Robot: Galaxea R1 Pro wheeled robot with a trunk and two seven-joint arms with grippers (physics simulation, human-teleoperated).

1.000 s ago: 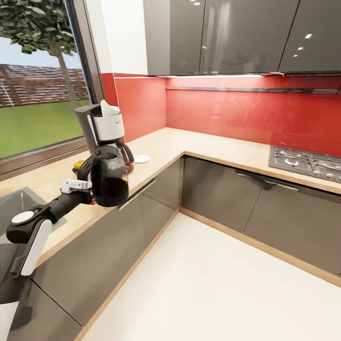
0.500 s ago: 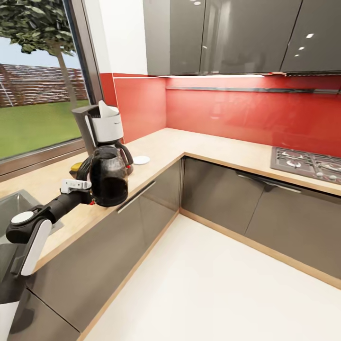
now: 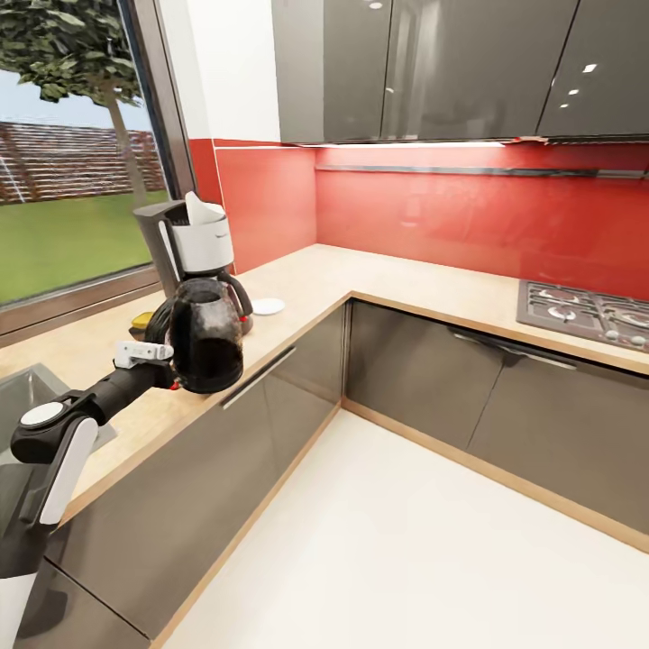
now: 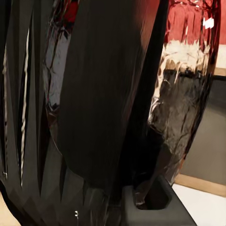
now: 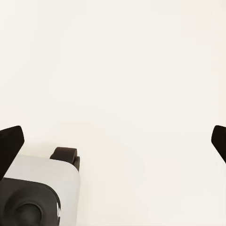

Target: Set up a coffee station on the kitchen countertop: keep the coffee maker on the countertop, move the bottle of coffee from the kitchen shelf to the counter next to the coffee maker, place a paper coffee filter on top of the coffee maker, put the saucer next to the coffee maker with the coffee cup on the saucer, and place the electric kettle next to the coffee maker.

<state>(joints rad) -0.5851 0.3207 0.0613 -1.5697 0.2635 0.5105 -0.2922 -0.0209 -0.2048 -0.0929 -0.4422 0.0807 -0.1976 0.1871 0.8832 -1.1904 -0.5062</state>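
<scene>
Up front, the left gripper [image 3: 173, 362] is closed on the handle of the electric kettle [image 3: 207, 335], holding the dark glass kettle upright in the air above the near edge of the countertop [image 3: 379, 275]. In the left wrist view the kettle [image 4: 113, 94] sits right against the camera, its black handle and shiny ribbed glass reflecting the red wall. The left arm [image 3: 63, 433] reaches out from the near left toward the counter.

Just behind the kettle, farther along the counter by the window [image 3: 72, 180], stands the coffee maker [image 3: 194, 248], with a white paper coffee filter [image 3: 200, 207] on its top. A white saucer [image 3: 268, 306] lies flat on the countertop just right of the coffee maker. A small yellow object [image 3: 142, 319] shows on the counter to the left of the kettle; what it is cannot be told. A sink [image 3: 18, 397] is set into the counter at the near left.

The right gripper [image 5: 113, 141] is spread wide, its two dark fingertips [image 5: 9, 143] at opposite edges of the right wrist view, above pale floor [image 5: 122, 70], holding nothing. Far right, a gas hob [image 3: 586, 315] sits in the counter under dark wall cabinets [image 3: 424, 63] and a red backsplash [image 3: 469, 216].
</scene>
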